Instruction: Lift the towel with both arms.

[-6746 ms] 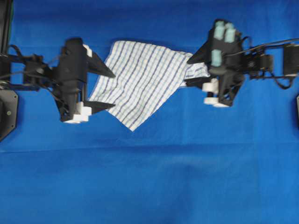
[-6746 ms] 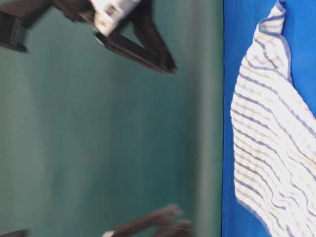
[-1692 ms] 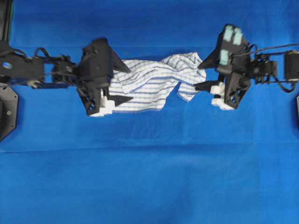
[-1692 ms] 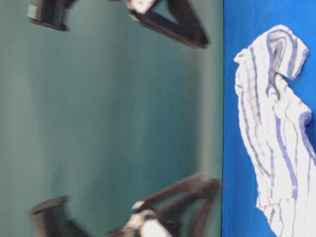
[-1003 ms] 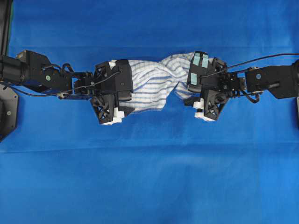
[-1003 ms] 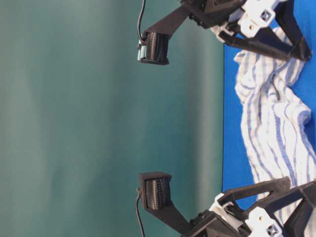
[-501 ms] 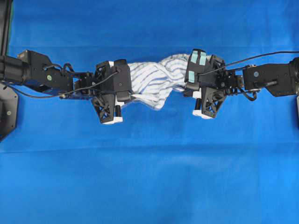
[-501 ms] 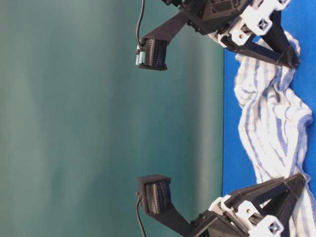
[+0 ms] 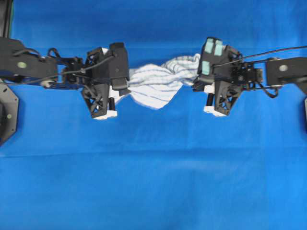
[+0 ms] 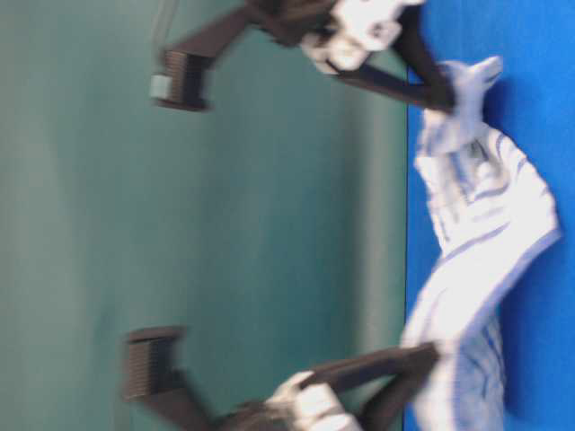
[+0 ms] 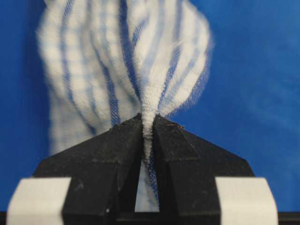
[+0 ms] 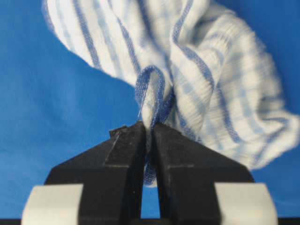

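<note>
Between my two arms the towel (image 9: 156,86) hangs slung above the blue table cover (image 9: 153,182), because my left gripper (image 11: 147,129) and right gripper (image 12: 149,133) each pinch a bunched end so it rises evenly.

Looks to me like a robotics lab bench; plain blue table cover (image 9: 153,182) fills the frame; flat green backdrop (image 10: 225,224) at left of table-level view; black mounting plate (image 9: 7,117) at left edge.
</note>
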Action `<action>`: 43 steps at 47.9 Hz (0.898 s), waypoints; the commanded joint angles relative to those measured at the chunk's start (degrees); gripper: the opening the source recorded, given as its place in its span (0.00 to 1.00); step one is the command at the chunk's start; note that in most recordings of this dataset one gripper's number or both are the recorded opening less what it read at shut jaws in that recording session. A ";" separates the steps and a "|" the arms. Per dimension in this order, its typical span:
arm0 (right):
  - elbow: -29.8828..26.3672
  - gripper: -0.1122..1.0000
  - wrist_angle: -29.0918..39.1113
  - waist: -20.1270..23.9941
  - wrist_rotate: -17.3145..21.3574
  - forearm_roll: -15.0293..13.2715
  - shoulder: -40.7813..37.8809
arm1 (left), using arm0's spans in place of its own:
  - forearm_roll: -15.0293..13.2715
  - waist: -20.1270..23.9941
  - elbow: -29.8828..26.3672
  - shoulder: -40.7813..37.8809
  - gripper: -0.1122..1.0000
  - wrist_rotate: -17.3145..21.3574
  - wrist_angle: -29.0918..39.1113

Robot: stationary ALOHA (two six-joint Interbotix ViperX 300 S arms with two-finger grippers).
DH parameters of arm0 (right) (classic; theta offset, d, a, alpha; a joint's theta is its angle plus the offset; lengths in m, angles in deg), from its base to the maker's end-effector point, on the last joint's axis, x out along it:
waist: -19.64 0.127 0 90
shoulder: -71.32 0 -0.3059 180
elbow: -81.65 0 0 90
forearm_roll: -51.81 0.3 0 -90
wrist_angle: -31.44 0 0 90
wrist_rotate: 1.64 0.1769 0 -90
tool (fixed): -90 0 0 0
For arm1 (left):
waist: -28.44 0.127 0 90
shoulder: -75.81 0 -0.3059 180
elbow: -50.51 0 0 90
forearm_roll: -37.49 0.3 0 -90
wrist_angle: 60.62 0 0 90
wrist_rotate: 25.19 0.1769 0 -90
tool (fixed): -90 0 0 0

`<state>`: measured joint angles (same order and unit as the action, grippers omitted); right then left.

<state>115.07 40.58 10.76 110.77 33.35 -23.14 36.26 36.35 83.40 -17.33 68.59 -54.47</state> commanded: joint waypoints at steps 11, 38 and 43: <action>-7.03 0.17 13.27 0.18 -0.79 -0.35 13.10 | -0.09 0.97 -5.89 13.97 0.14 0.18 12.48; -22.41 0.17 27.16 0.09 -8.88 -0.53 23.38 | 0.18 4.22 -17.84 24.52 0.14 0.35 24.52; -24.08 0.17 28.30 0.09 -8.96 -0.53 24.08 | 0.26 4.31 -19.95 25.14 0.14 0.35 25.93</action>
<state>93.45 68.36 10.93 101.98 33.00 -0.28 36.26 40.39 66.18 6.92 68.95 -29.07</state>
